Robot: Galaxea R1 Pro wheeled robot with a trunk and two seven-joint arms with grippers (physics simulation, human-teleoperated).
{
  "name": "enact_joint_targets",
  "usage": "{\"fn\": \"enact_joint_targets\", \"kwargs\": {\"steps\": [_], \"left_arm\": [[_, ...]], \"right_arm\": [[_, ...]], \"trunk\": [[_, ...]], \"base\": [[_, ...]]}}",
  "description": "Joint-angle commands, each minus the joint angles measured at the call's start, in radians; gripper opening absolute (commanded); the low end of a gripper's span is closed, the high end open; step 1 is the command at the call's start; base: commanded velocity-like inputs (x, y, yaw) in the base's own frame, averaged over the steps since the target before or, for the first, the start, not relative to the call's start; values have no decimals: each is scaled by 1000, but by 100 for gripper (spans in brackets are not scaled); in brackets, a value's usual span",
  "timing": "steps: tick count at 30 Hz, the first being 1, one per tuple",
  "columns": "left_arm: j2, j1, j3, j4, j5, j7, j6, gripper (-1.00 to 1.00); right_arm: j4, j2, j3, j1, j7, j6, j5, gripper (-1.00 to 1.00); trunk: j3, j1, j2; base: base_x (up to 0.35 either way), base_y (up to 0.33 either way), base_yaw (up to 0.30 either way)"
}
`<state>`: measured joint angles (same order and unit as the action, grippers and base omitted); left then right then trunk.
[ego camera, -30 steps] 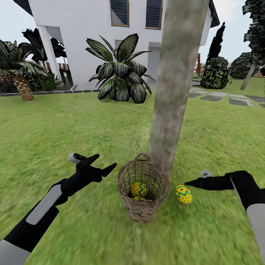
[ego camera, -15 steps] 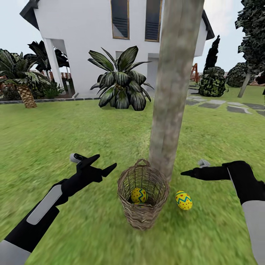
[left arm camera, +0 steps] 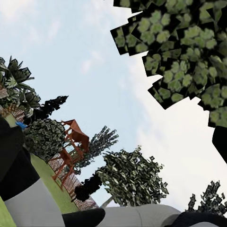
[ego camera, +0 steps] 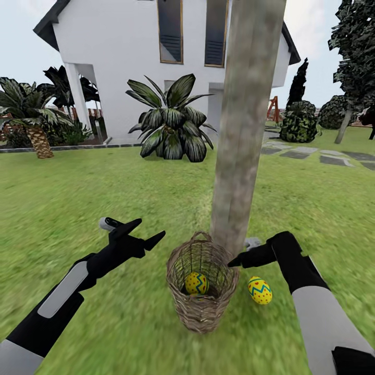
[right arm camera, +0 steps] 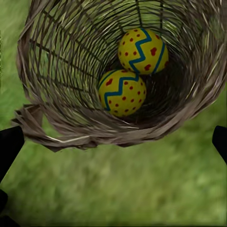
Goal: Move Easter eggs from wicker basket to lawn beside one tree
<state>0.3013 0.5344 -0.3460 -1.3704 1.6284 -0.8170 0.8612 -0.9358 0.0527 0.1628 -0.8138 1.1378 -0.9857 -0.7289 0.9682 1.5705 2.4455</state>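
- Landmark: wicker basket (ego camera: 202, 289), upright on the lawn (ego camera: 104, 198), its far rim just beside the foot of the tree (ego camera: 242, 156) trunk.
- Two Easter eggs lie in the basket bottom, touching each other: nearer egg (right arm camera: 122, 92), farther egg (right arm camera: 142, 51). Head view shows one of them through the mouth (ego camera: 196, 283).
- Third egg (ego camera: 260, 290) lies on the grass just beside the basket's right wall, near the trunk foot. Judged already placed; the basket's closeness to the tree keeps each carry short.
- Right claw (ego camera: 235, 259) hovers above the basket's right rim, pointed at the opening. Its wrist camera looks straight down into the basket, dark finger tips (right arm camera: 9, 144) set wide at either edge, nothing between them. Judged lined up with the basket's rim.
- Left claw (ego camera: 139, 234) is left of the basket, raised off the grass, fingers spread, empty; its camera faces sky and foliage. Judged parked clear of the working arm.
- Risk: open weave and rim may snag a finger on descent.
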Motion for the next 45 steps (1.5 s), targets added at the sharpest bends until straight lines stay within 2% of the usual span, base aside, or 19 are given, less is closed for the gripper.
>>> {"fn": "enact_joint_targets", "kwargs": {"steps": [1,18,23,27,29,32,33,36,45], "left_arm": [[1,1,-2,1,6,-1,4,100],[-1,1,-1,34,4,-1,1,100],[1,1,-1,37,5,-7,-2,100],[0,1,-1,37,6,-8,-3,100],[0,1,-1,37,5,-6,-3,100],[-1,1,-1,38,6,-4,-3,100],[-1,1,-1,40,6,-4,-3,100],[-1,1,-1,59,7,-7,-4,100],[-1,1,-1,78,8,-11,-4,100]], "right_arm": [[-1,-4,-1,1,10,-4,-12,100],[0,-13,-9,9,10,-3,-15,100],[10,-13,-8,15,-16,4,-19,100],[47,-16,-9,17,-94,34,-10,100],[64,-40,-9,18,-144,51,-9,100],[74,-83,-8,24,-262,94,-12,100],[76,-92,-9,31,-325,113,-9,100],[78,-106,-9,40,-407,133,-7,100],[80,-129,-9,47,-467,140,-15,100]], "trunk": [[-2,-4,-7],[-42,-69,-126],[-42,-69,-126],[-42,-69,-126],[-42,-69,-126],[-42,-69,-126],[-42,-69,-126],[-42,-69,-126],[-42,-69,-126]], "base": [[0,0,57],[0,0,215],[0,0,29],[0,0,2],[5,0,0],[139,0,0],[274,0,0],[304,0,0],[196,0,0]]}}
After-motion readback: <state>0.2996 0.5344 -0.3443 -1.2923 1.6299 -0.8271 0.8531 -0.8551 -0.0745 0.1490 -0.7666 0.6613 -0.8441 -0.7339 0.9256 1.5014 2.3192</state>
